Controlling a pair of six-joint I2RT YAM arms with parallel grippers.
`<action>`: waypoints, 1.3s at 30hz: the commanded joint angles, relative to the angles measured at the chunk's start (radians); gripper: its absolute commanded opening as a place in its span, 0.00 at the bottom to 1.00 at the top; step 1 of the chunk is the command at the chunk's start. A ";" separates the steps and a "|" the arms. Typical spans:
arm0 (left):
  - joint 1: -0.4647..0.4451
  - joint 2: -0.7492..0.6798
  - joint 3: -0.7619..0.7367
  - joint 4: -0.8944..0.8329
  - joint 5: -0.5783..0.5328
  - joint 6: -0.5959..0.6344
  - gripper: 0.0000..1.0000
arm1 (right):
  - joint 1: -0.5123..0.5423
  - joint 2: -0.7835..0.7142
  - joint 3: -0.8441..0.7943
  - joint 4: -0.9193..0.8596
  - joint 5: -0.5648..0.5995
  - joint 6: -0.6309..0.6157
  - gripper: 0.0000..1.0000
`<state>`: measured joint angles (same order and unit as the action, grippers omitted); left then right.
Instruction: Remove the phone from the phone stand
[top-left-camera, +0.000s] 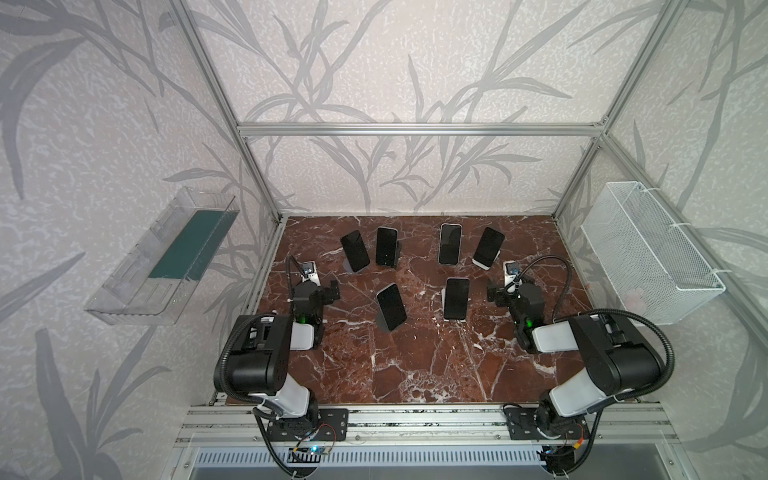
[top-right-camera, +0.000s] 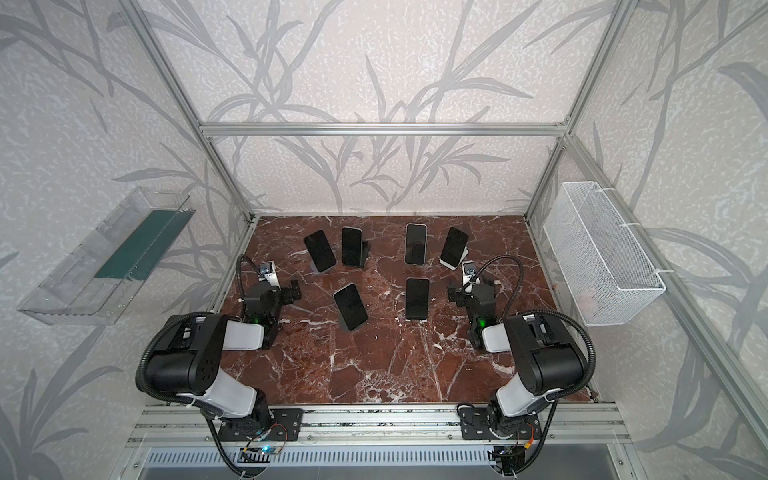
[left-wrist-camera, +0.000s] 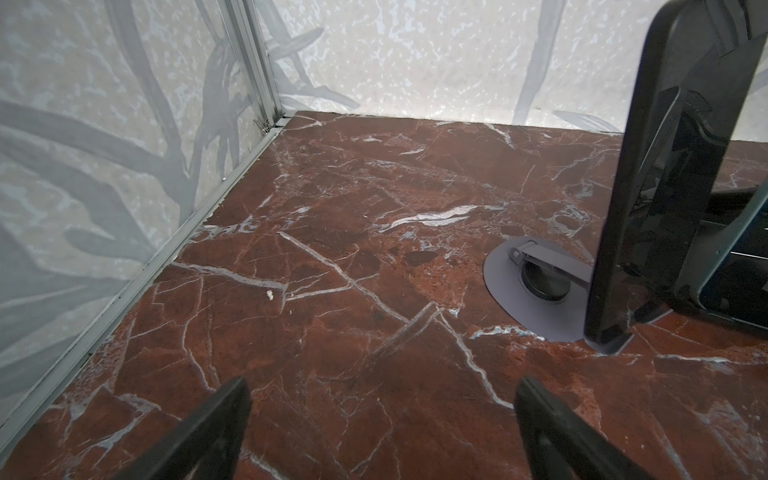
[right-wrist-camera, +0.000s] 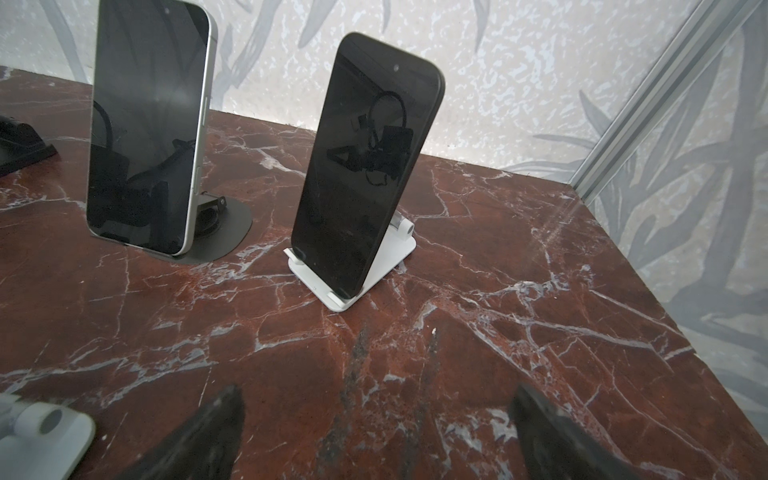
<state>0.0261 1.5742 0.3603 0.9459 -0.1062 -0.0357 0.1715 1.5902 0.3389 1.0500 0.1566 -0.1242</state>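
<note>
The right gripper (right-wrist-camera: 378, 399) is closest to the lens. Its two dark fingertips are spread wide over the bare marble table (right-wrist-camera: 540, 257) and hold nothing. Ahead of it, clear of the fingers, sits the white phone stand (right-wrist-camera: 353, 286). A black phone (right-wrist-camera: 365, 166) leans back in this stand, with its lower edge caught behind the small front lips.

In both top views the white phone stand (top-left-camera: 481, 262) is at the right end of the back row. Just to its left, a silver-edged phone (right-wrist-camera: 145, 124) is propped on a dark round stand (right-wrist-camera: 232, 228). Further left of the white phone stand come a third phone (top-left-camera: 386, 246) and, farthest along the row, a tilted phone (top-left-camera: 355, 250) on a grey disc stand (left-wrist-camera: 519, 307).

The left gripper (left-wrist-camera: 382, 395) sits near that grey base, well apart from the white phone stand. Its fingers are also splayed and empty.

Two more phones stand nearer the arms than the white phone stand, a slanted one (top-left-camera: 391, 306) and an upright one (top-left-camera: 456, 298).

To the right of the white phone stand, a wire basket (top-left-camera: 648, 249) hangs on the side wall. A clear tray (top-left-camera: 166, 257) hangs on the opposite wall.
</note>
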 joint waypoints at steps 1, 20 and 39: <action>-0.004 -0.007 0.016 0.001 0.003 0.011 0.99 | 0.005 0.011 -0.007 0.037 0.012 -0.003 0.99; -0.001 -0.005 0.016 0.006 0.002 0.003 0.99 | 0.005 0.011 -0.006 0.033 0.009 -0.004 0.99; -0.004 -0.008 0.017 0.002 -0.014 0.006 0.99 | -0.030 0.002 0.023 -0.038 -0.067 0.019 0.99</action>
<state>0.0261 1.5742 0.3603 0.9459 -0.1074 -0.0364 0.1638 1.5902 0.3405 1.0420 0.1390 -0.1211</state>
